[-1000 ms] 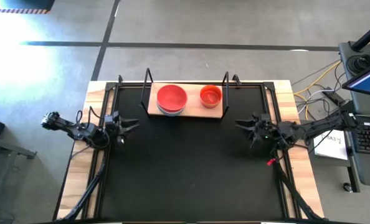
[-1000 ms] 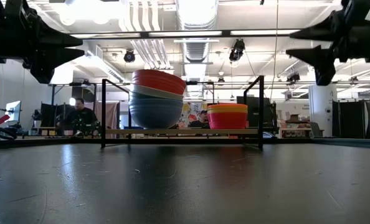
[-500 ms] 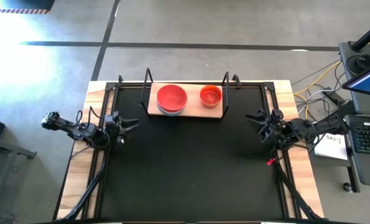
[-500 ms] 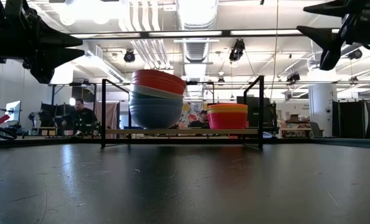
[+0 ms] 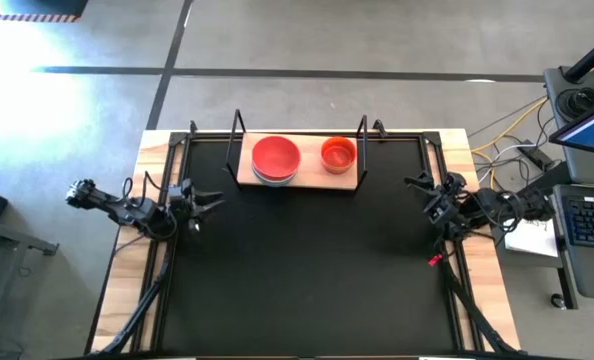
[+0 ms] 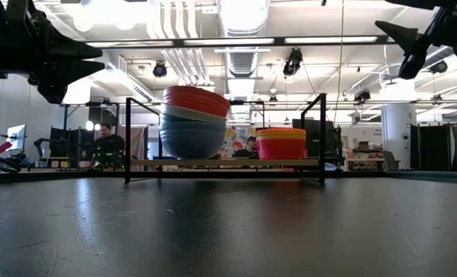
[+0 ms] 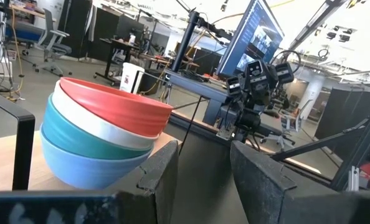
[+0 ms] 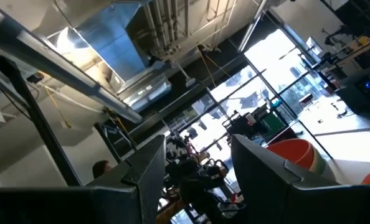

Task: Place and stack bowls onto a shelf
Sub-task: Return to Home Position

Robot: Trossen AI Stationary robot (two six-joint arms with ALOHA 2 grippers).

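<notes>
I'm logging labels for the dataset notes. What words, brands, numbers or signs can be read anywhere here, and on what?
None reads clearly.
Too small: handwriting on the sheet of paper at the high view's right.
Too blurred: lines on the monitor in the left wrist view.
Unreadable: a red mark on the white box behind the bowls.
No markings show on the bowls or the shelf.

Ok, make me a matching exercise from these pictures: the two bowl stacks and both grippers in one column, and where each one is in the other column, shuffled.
1. red-topped stack
2. orange-topped stack
3. left gripper
4. right gripper

A. right edge of the black mat, open and empty
B. left half of the shelf
C. left edge of the black mat, open and empty
D. right half of the shelf

Pairs: 1-B, 2-D, 3-C, 4-A
</notes>
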